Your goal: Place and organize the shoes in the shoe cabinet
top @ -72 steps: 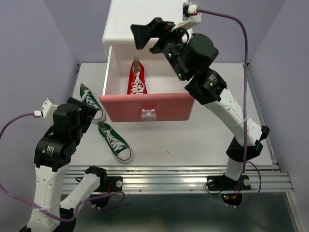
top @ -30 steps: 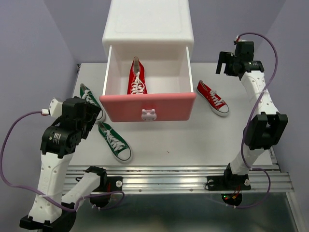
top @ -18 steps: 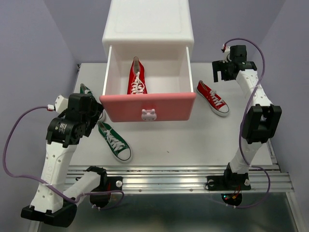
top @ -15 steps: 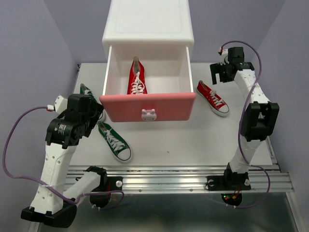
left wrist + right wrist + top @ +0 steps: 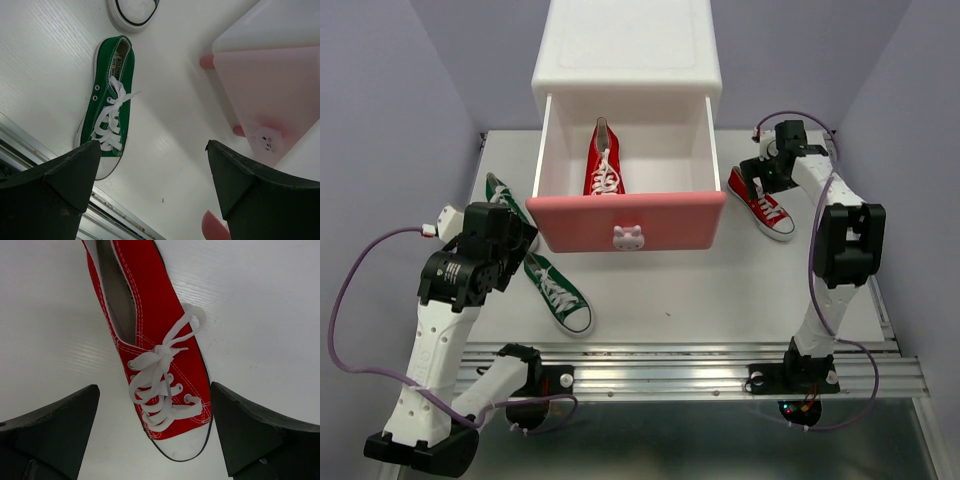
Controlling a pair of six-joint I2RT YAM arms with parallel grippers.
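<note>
White table [image 5: 720, 290] holds the white cabinet [image 5: 625, 50] at the back. Its pink drawer [image 5: 625, 222] is pulled out with one red shoe [image 5: 604, 165] inside. The second red shoe [image 5: 160, 365] lies on the table right of the drawer, under the right gripper [image 5: 762, 176], jaws wide, empty. Left gripper [image 5: 152, 146], jaws wide, empty, above the nearer green shoe [image 5: 107, 125]. Farther green shoe [image 5: 496, 192] left of the drawer.

Red shoes [image 5: 150, 347] and green shoes [image 5: 107, 117], white-laced — pink drawer front [image 5: 665, 215] on a white cabinet [image 5: 625, 45].

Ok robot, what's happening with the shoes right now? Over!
Left gripper open above near green shoe. Right gripper open above loose red shoe. Other red shoe in open drawer. Nothing blocking.
</note>
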